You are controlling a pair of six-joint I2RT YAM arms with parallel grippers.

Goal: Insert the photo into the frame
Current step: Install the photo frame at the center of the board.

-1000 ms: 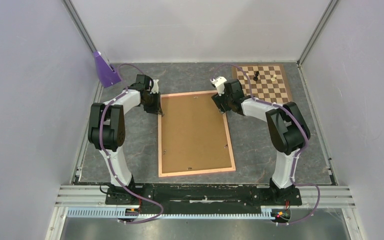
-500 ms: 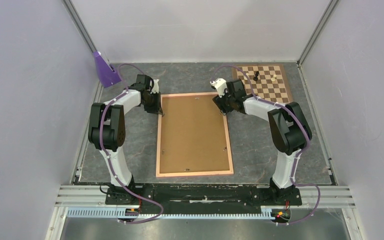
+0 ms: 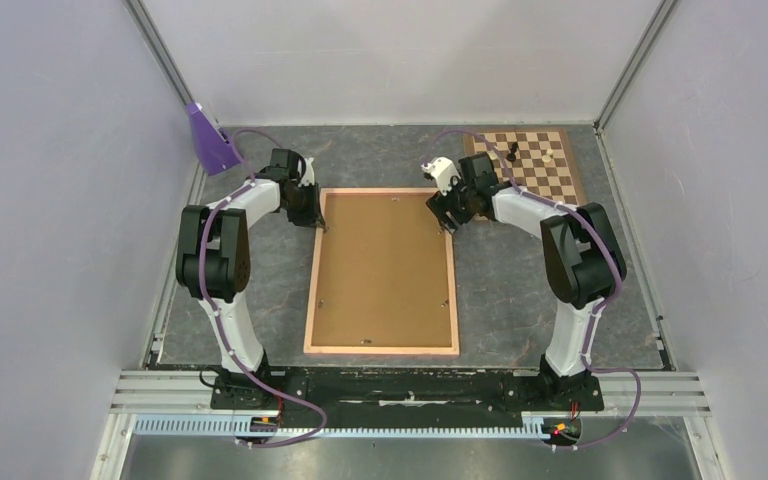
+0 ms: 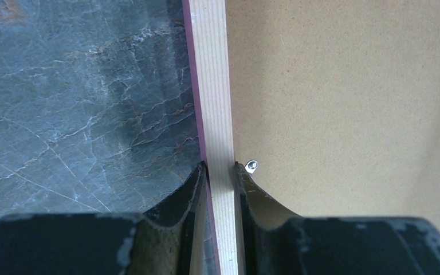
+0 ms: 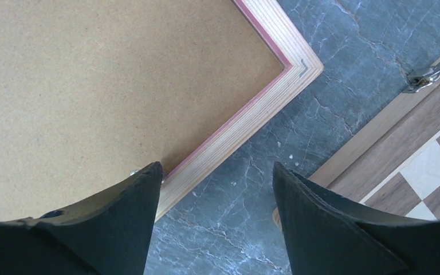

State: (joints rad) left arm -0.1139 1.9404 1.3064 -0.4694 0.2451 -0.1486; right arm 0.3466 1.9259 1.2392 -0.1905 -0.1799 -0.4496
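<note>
The frame (image 3: 314,270) lies face down on the table, its pale wood back up, with the brown backing board (image 3: 385,270) set in it. The photo is hidden. My left gripper (image 3: 318,224) is shut on the frame's left rail (image 4: 212,86) near the far corner, one finger on each side of the wood (image 4: 220,167). My right gripper (image 3: 447,222) stands open over the right rail (image 5: 263,97) near the far right corner. One of its fingers is above the board's edge and the other above bare table (image 5: 216,172). It holds nothing.
A chessboard (image 3: 526,165) with a few pieces (image 3: 511,151) lies at the back right, its edge (image 5: 424,166) close to my right gripper. A purple block (image 3: 210,140) leans at the back left wall. A small metal tab (image 4: 251,166) sits by the left rail.
The frame's near end has swung left, so it now lies square to the table. My right gripper's jaws stand a little wider. My left gripper keeps its grip on the rail.
</note>
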